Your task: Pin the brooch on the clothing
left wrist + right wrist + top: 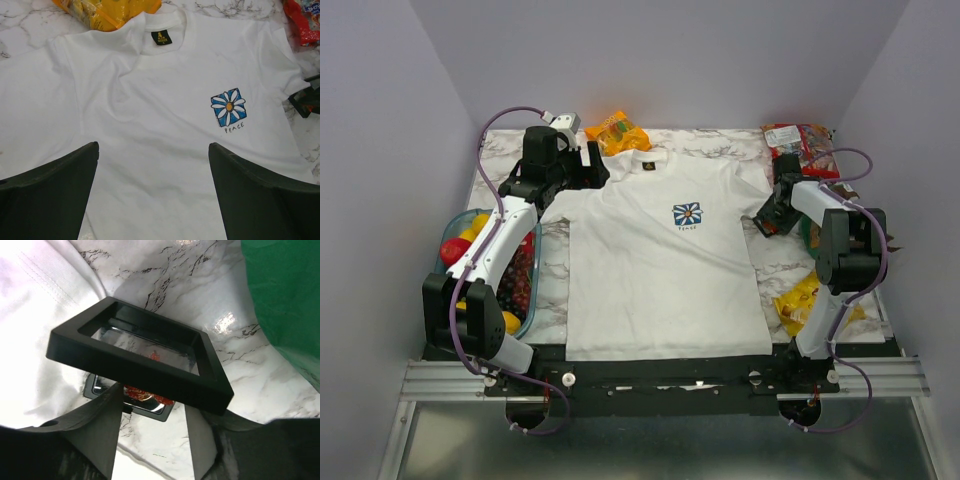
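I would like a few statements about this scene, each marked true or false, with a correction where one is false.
1. The T-shirt lies spread on the marble table, print side up. True.
2. The brooch is pinned on the T-shirt. False: it lies in the black case beside the T-shirt.
3. An orange snack bag lies beyond the collar. True.
4. The left gripper is shut on the collar. False: it is open above the T-shirt, holding nothing.

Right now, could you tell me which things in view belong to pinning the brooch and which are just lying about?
For the job: brooch, T-shirt, black display case.
Lying about: orange snack bag, red snack bag, yellow bag, fruit tub.
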